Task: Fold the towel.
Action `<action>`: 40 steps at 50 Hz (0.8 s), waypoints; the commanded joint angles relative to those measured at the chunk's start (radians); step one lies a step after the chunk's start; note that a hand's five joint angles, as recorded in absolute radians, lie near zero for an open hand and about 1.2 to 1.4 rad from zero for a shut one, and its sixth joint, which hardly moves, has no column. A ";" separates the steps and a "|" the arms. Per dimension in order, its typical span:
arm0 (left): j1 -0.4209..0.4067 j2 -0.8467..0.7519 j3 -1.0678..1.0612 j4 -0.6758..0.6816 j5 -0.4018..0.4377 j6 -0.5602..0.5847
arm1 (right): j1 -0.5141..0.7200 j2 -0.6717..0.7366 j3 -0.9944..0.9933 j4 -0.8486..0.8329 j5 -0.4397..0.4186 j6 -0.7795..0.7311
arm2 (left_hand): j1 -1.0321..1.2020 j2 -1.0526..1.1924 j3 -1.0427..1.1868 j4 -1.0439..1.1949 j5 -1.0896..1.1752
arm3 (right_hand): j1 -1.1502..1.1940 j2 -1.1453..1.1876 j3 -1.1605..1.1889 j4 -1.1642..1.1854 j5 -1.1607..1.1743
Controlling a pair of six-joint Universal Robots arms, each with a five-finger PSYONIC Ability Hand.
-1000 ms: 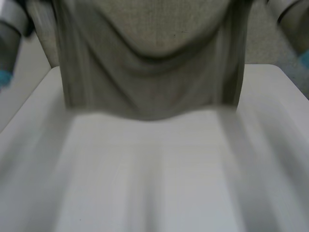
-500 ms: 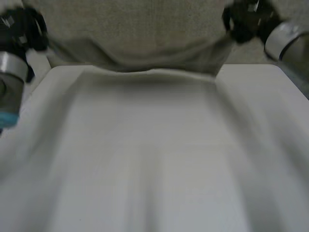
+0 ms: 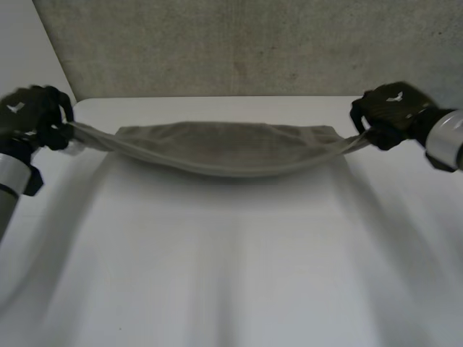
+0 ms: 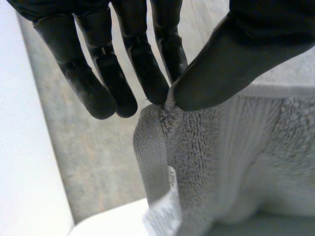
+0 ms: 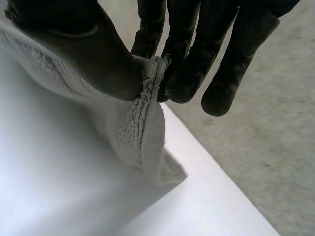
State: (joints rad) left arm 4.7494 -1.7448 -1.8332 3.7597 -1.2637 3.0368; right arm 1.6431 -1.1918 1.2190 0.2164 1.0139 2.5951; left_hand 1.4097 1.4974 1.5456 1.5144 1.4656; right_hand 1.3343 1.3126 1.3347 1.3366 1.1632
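1. the towel (image 3: pixel 224 148) is stretched above the far part of the white table (image 3: pixel 231 275), and its middle sags toward the table
2. the left hand (image 3: pixel 32 116) is over the table's left edge and pinches one towel corner between thumb and fingers
3. the right hand (image 3: pixel 391 112) is over the table's right edge and pinches the other corner in the same way

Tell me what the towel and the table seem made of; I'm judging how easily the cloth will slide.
The towel looks like matte grey-beige terry, probably cotton: fuzzy loops with a flat ribbed band near its edge. The table looks smooth and white, no grain showing, perhaps laminate or painted board; I cannot tell which.
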 commanded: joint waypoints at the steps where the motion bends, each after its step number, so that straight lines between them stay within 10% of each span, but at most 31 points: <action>1: 0.049 0.235 -0.074 -0.110 0.017 -0.033 | -0.057 -0.134 -0.007 0.162 -0.001 0.046 | -0.013 -0.101 -0.149 -0.118 -0.244 | 0.062 0.084 0.062 0.060 0.059; 14: 0.095 0.353 -0.166 -0.175 0.121 -0.101 | -0.138 -0.198 -0.009 0.367 -0.017 -0.038 | -0.013 -0.101 -0.149 -0.118 -0.244 | 0.062 0.084 0.062 0.060 0.059; 40: -0.084 -0.502 0.474 -0.299 -0.012 0.155 | 0.075 0.526 -0.528 0.196 0.215 -0.014 | -0.013 -0.101 -0.149 -0.118 -0.244 | 0.062 0.084 0.062 0.060 0.059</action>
State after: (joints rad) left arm 4.7015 -2.1283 -1.5247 3.4925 -1.2342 3.1880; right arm 1.6882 -0.7766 0.8149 0.4525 1.1950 2.5121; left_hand 1.4097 1.4974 1.5464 1.5144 1.4656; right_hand 1.3343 1.3126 1.3348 1.3366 1.1632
